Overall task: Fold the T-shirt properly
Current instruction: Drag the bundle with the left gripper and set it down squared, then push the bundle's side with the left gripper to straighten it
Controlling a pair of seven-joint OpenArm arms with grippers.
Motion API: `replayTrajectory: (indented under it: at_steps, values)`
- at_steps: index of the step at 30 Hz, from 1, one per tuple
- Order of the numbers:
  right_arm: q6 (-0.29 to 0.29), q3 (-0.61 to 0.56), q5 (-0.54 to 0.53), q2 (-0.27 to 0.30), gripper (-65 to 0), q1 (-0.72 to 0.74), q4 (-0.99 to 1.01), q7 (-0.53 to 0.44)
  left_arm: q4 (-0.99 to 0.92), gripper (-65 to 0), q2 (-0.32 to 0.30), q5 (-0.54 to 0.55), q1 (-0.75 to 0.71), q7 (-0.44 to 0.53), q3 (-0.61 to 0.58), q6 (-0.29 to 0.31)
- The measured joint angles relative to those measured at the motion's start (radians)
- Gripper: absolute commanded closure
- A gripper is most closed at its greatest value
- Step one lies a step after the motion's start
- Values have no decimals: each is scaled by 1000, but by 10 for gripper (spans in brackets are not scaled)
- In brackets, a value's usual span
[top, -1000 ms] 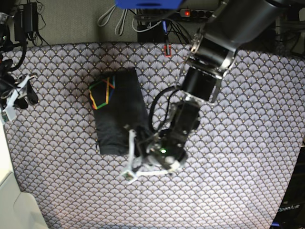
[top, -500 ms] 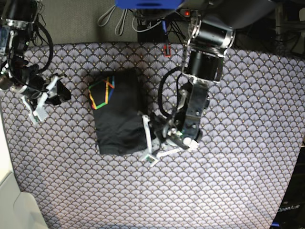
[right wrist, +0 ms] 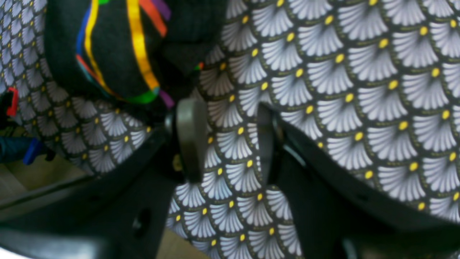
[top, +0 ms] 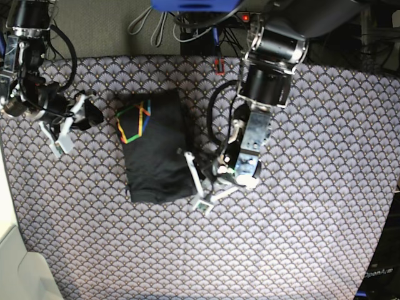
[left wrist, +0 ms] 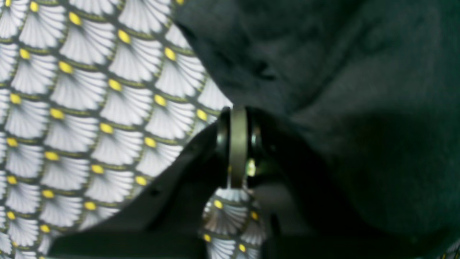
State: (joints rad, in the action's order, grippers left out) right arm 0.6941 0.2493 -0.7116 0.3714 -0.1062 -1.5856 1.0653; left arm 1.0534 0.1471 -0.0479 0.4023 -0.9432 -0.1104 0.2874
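Observation:
The T-shirt [top: 153,147] lies folded into a dark rectangle, its multicoloured print [top: 133,122] at the upper left corner. My left gripper [top: 195,180] is at the shirt's lower right edge. In the left wrist view its jaws [left wrist: 248,144] stand together at the edge of the shirt [left wrist: 359,90]; I cannot tell whether cloth is pinched between them. My right gripper [top: 65,125] is left of the shirt, apart from it. In the right wrist view it [right wrist: 228,138] is open and empty over the patterned cloth, with the shirt's print corner [right wrist: 118,54] just beyond.
A scale-patterned cloth [top: 300,237] covers the table. Cables and a power strip [top: 187,25] lie beyond the far edge, near a small red item [top: 219,65]. A white surface [top: 12,262] borders the lower left.
My left gripper moved up and right to the shirt's lower right edge, and its jaws came together. My right arm came in from the left edge toward the shirt.

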Motion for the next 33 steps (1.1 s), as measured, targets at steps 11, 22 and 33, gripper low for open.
replayTrajectory:
  at_steps: [11,22,33]
  values:
    - [0,-85,0,-9,-239,-1,0,-2,-22,-6,1,-2,23,74,125,-3]
    - [0,-138,0,-5,-239,-3,0,-3,-192,-5,1,143,88,164,123,-5]
    - [0,-141,4,-5,-239,-89,-121,9,-271,-5,3,255,86,310,122,-10]
